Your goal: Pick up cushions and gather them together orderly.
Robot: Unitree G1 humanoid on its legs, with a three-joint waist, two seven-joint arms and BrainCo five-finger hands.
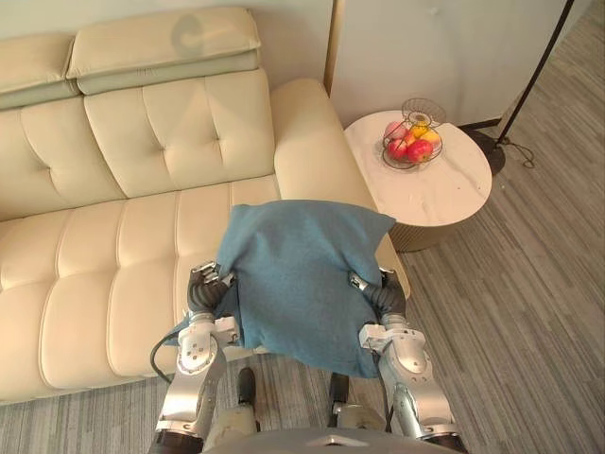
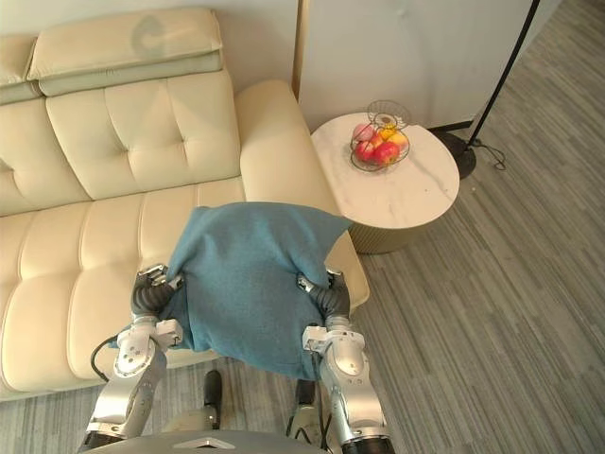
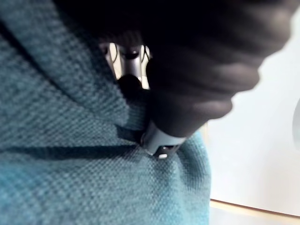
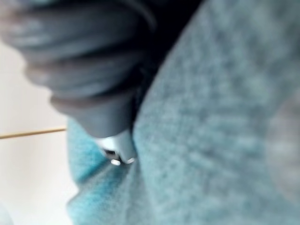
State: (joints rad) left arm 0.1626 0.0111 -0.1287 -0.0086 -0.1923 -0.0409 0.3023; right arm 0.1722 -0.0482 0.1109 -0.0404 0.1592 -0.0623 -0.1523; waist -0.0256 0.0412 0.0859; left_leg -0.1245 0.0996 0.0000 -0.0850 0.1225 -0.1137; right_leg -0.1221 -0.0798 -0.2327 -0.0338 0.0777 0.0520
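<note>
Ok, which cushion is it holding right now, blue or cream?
The blue cushion, pressed between the left hand and right hand over the right end of the sofa. The cream headrest cushions sit atop its back, away from both hands.

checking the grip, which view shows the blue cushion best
The left eye view: the whole blue cushion shows there, held over the sofa edge between the left robot hand and right robot hand. The right eye view nearly matches; both wrist views show close-up cloth.
</note>
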